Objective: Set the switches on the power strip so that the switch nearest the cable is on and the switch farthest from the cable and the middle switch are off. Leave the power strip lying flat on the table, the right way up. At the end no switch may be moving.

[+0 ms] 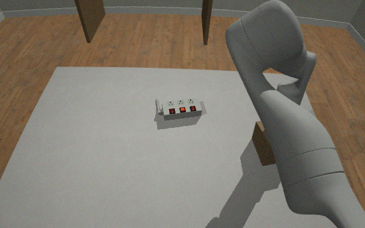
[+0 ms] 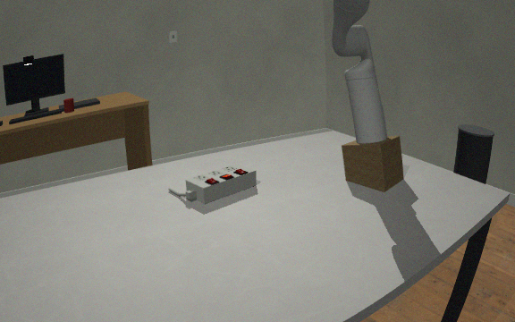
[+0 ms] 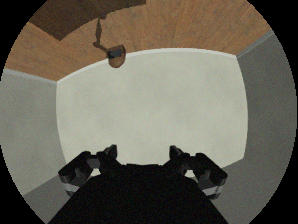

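Note:
A white power strip (image 1: 182,116) (image 2: 228,190) lies flat on the table (image 1: 106,164) (image 2: 150,259), right way up. Its cable (image 1: 158,104) (image 2: 177,192) leaves the left end. The switch nearest the cable (image 1: 172,111) (image 2: 212,181) is dark red, unlit. The middle switch (image 1: 182,109) (image 2: 226,176) glows orange, lit. The switch farthest from the cable (image 1: 192,108) (image 2: 240,172) is dark red, unlit. My gripper (image 3: 143,151) is open and empty in the wrist view, facing a wall; it is outside the top and exterior views, and the wrist view does not show the strip.
The grey arm (image 1: 303,149) (image 2: 367,107) rises from a wooden block (image 1: 262,145) (image 2: 371,165) at the table's right side, away from the strip. A wooden desk (image 2: 137,104) with a monitor (image 2: 35,80) and a red cup (image 2: 69,105) stands beyond the table.

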You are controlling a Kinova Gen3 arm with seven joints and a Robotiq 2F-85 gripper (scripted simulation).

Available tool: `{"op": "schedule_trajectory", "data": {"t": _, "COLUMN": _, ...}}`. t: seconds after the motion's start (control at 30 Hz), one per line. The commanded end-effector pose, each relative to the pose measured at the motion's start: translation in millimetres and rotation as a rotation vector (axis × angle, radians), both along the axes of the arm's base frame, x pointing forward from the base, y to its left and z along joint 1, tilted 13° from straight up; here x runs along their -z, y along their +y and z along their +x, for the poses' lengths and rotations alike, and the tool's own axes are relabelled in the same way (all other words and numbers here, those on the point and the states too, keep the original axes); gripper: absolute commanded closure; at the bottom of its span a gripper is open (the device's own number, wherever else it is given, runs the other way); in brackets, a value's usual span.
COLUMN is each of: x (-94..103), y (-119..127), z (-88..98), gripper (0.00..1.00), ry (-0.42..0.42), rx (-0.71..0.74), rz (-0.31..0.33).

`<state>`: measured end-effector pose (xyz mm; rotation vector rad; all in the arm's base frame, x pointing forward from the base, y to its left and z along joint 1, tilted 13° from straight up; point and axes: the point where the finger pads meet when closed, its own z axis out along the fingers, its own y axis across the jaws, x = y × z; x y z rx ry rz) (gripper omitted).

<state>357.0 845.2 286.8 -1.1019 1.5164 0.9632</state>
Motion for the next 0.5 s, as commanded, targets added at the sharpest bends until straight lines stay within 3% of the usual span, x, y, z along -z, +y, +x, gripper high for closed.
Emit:
{"op": "schedule_trajectory", "data": {"t": 0.0, "x": -7.4, "y": -1.9, "z": 3.4, "gripper": 0.00, "ry": -0.006, "rx": 0.004, "rz": 0.006}}
{"op": "schedule_trajectory", "data": {"t": 0.1, "x": -7.4, "y": -1.9, "z": 3.4, "gripper": 0.00, "ry": -0.006, "rx": 0.004, "rz": 0.006}}
{"op": "schedule_trajectory", "data": {"t": 0.13, "x": -1.4, "y": -14.7, "z": 18.0, "gripper": 0.00, "ry": 0.003, "rx": 0.014, "rz": -0.027}}
{"op": "schedule_trajectory", "data": {"t": 0.4, "x": -1.4, "y": -14.7, "z": 18.0, "gripper": 0.00, "ry": 0.003, "rx": 0.014, "rz": -0.027}}
{"op": "schedule_trajectory", "data": {"t": 0.43, "x": 4.7, "y": -28.4, "z": 32.7, "gripper": 0.00, "ry": 0.013, "rx": 0.025, "rz": -0.060}}
{"op": "schedule_trajectory", "data": {"t": 0.47, "x": 4.7, "y": -28.4, "z": 32.7, "gripper": 0.00, "ry": 0.013, "rx": 0.025, "rz": -0.060}}
